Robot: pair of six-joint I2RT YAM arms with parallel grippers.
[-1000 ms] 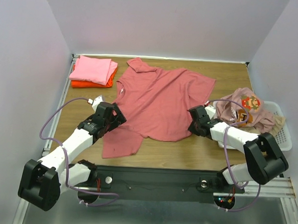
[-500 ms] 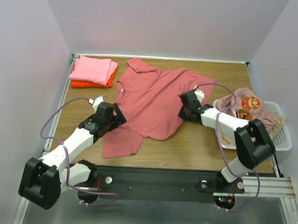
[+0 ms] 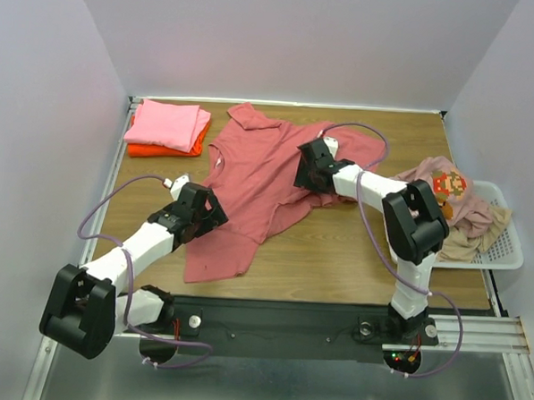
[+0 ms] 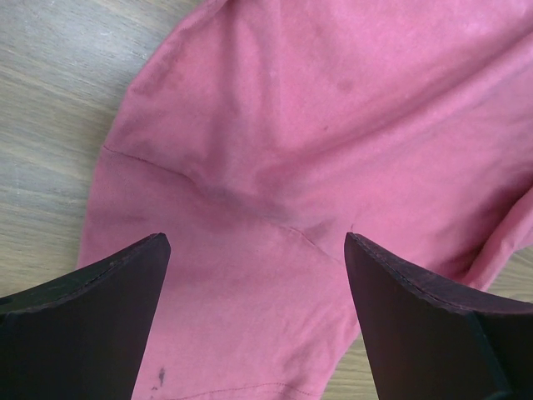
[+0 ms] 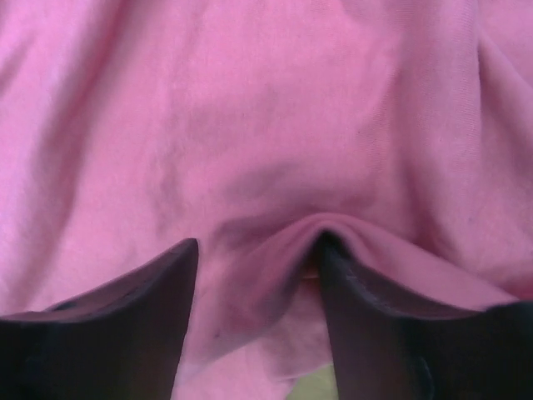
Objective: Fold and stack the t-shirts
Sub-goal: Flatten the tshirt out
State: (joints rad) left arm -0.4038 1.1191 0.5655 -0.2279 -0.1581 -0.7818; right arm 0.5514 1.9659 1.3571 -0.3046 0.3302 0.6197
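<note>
A dusty rose-red t-shirt [image 3: 259, 177] lies spread on the wooden table, its right side pulled over toward the middle in a loose fold. My right gripper [image 3: 303, 170] sits on that fold, open; a ridge of cloth [image 5: 333, 229] drapes over the right finger [image 5: 375, 308] in the right wrist view. My left gripper [image 3: 214, 211] hovers wide open over the shirt's lower left part [image 4: 333, 125], with nothing between its fingers [image 4: 100, 317]. A folded light pink t-shirt [image 3: 168, 123] rests on a folded orange t-shirt [image 3: 167, 149] at the far left.
A white mesh basket [image 3: 513, 249] stands at the right edge, holding a pale pink t-shirt with a pixel print [image 3: 447, 187] and a beige t-shirt [image 3: 480, 234]. Purple cables loop off both arms. Walls close in the table on three sides.
My right gripper travelled left and away across the rose-red shirt, dragging its right edge inward, then its jaws parted. The left arm barely shifted.
</note>
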